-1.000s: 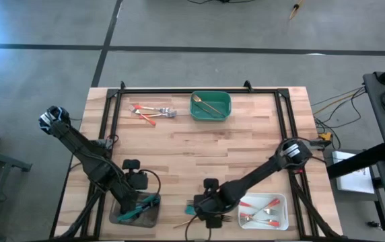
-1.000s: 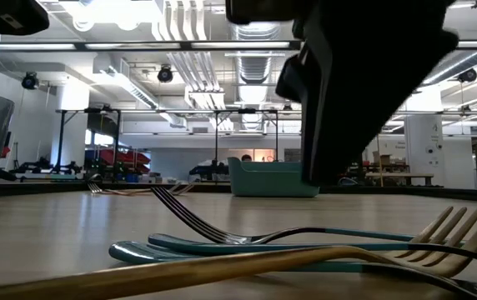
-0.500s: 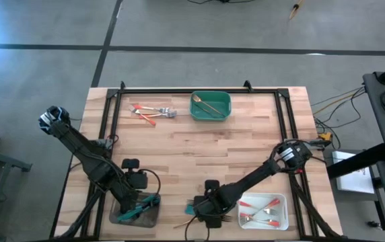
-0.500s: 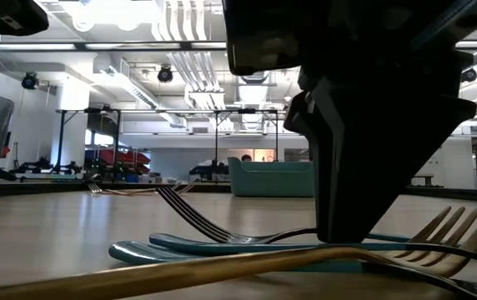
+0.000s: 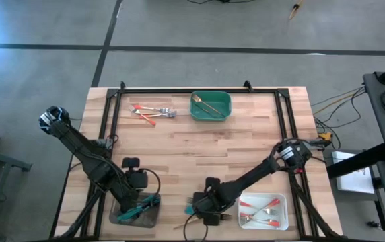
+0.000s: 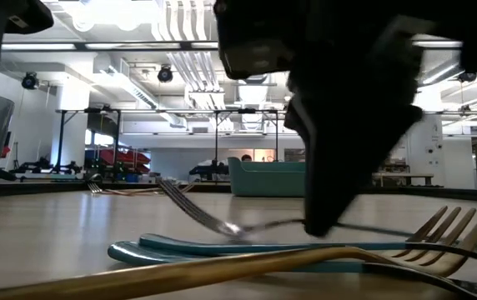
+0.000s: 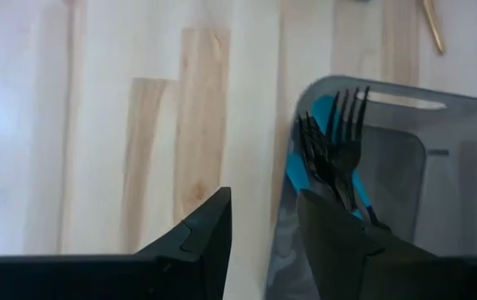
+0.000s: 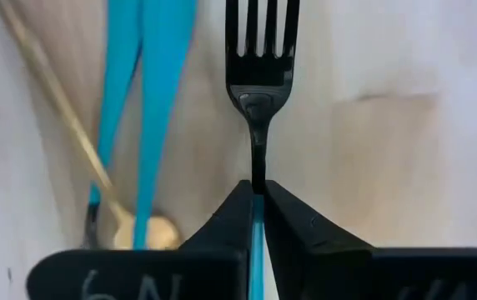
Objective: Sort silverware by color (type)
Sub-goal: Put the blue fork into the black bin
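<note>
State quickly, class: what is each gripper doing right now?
Left gripper: open, empty, at the grey tray.
Right gripper: shut on the dark-headed, teal-handled fork.

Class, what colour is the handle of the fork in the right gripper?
Teal-blue; the fork handle shows between the right gripper fingers, best in the right wrist view.

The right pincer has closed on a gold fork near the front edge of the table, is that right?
Not quite. The right pincer has closed on a fork with a dark head and a teal-blue handle, not a gold one, near the table's front edge. The right wrist view shows it.
</note>
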Motion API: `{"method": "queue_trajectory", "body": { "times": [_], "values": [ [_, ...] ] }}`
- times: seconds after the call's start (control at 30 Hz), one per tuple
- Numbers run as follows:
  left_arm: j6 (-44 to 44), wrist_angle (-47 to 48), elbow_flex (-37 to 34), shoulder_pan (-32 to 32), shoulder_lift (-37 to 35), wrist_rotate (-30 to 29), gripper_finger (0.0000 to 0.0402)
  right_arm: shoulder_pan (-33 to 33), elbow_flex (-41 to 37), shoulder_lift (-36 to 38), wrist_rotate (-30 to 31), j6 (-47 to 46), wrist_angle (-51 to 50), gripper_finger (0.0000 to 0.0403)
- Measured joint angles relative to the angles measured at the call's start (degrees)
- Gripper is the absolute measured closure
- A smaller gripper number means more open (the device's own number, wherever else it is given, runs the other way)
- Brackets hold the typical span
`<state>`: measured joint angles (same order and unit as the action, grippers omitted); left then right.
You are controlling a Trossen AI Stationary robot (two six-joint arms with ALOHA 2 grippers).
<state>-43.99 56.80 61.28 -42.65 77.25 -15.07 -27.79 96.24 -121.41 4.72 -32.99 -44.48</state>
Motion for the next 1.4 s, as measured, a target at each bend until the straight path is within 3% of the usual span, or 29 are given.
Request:
{"method": "queue_trajectory", "body": {
  "times": [0.3,0.47,0.63,0.73,0.83,0.97,1.13,1.4],
  "values": [
    [-1.31,-0.11,0.00,0.65,0.00,-9.57,0.0281,3.21,-0.01,5.83,6.77,-0.44,-0.25,0.0392],
    [-5.68,-0.25,-0.02,1.44,0.00,-17.68,0.0281,6.24,0.01,10.96,17.87,-6.72,0.47,0.0392],
    [-10.36,-1.42,0.00,1.53,0.00,-26.84,0.0281,9.10,0.01,15.83,32.98,-11.27,4.69,0.0392],
    [-11.15,-4.00,-0.02,1.54,0.00,-34.05,0.0281,10.00,0.04,18.09,40.36,-9.82,11.86,0.0391],
    [-10.95,-6.73,0.00,1.80,0.00,-42.35,0.0281,10.21,0.08,18.78,45.44,-2.11,21.15,0.0391],
    [-11.43,-9.77,0.00,2.81,0.00,-50.20,0.0281,10.66,0.06,18.80,46.31,9.59,33.85,0.0391],
    [-12.24,-14.32,0.00,3.89,0.00,-51.60,0.0281,11.90,0.07,18.87,46.33,19.89,42.74,0.0390],
    [-13.73,-18.50,0.00,5.16,0.00,-57.77,0.0280,14.27,0.06,18.87,42.69,23.62,46.93,0.0390]
  ]
}}
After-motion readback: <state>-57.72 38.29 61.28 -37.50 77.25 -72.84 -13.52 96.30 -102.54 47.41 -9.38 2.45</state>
